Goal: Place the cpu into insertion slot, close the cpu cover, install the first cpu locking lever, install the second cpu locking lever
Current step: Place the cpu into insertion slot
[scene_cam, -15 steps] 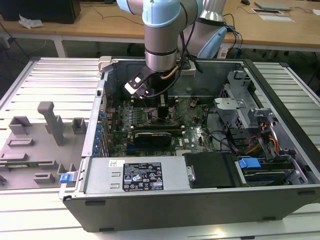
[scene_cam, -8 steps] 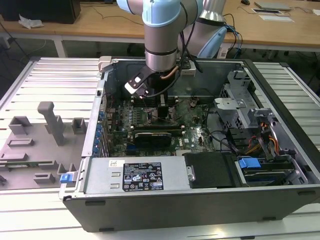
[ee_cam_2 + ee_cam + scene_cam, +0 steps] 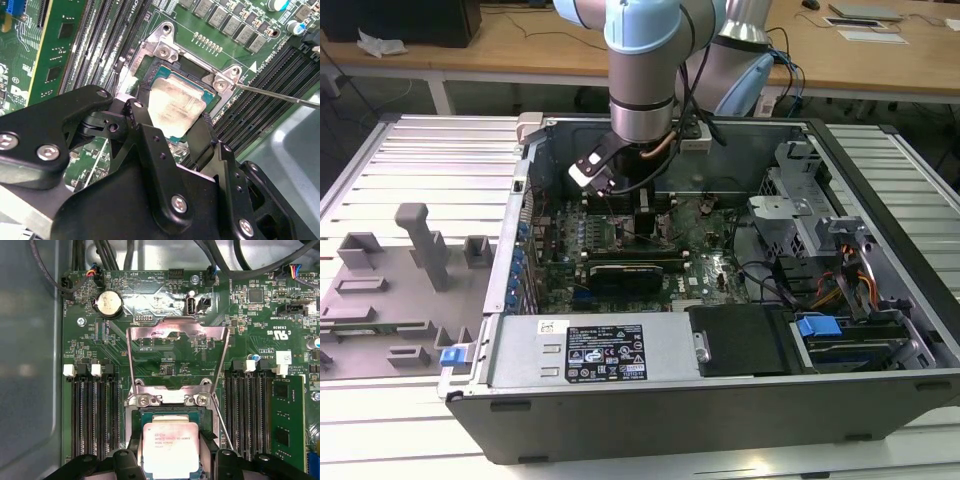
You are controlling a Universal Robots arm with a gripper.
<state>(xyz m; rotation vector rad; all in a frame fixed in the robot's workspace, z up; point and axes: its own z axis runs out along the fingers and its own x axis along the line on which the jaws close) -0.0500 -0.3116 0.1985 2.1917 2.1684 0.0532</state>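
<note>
In both wrist views the black end effector [image 3: 175, 107] [image 3: 172, 460] is gripping the cpu [image 3: 177, 102] [image 3: 170, 447] by two opposite edges, jaws opened only chip-wide. The cpu is resting over the insertion slot [image 3: 192, 65] [image 3: 170, 412]. Beyond it, the cpu cover [image 3: 150, 332] is standing swung open. In the exterior view, the arm [image 3: 640, 80] is reaching down into the open computer case [image 3: 720, 400] on the ribbed surface [image 3: 420, 160].
</note>
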